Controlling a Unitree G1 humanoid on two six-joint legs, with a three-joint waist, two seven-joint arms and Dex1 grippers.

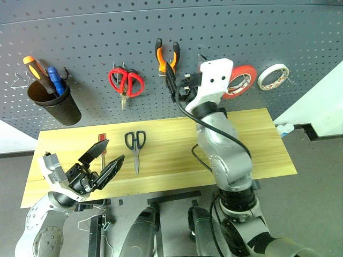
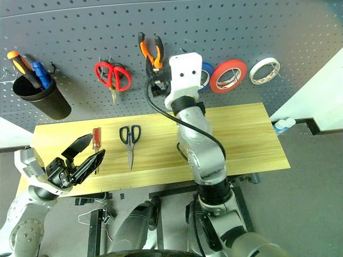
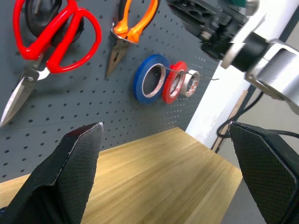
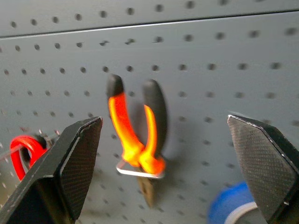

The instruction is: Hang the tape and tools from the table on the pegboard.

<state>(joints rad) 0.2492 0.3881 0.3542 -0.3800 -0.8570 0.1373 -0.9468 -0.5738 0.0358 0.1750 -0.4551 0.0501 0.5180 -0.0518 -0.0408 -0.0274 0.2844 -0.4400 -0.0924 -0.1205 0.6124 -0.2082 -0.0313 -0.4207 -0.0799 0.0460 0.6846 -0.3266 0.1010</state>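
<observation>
The orange-and-black pliers (image 1: 167, 56) hang on the dark grey pegboard (image 1: 225, 27). The red tape (image 1: 241, 80) hangs to their right. My right gripper (image 1: 175, 81) is raised just in front of the board below the pliers (image 4: 135, 140), open and empty. On the light wood table (image 1: 257, 139) lie the black-handled scissors (image 1: 135, 145) and the slim red-handled screwdriver (image 1: 100, 145). My left gripper (image 1: 103, 160) hovers open over the table's front left, close to the screwdriver, with nothing in it.
Red-handled scissors (image 1: 126, 82) hang left of the pliers. A black cup (image 1: 53, 101) at the board's left holds an orange and a blue screwdriver. A blue roll (image 3: 150, 79) and a white roll (image 1: 273, 76) flank the red tape.
</observation>
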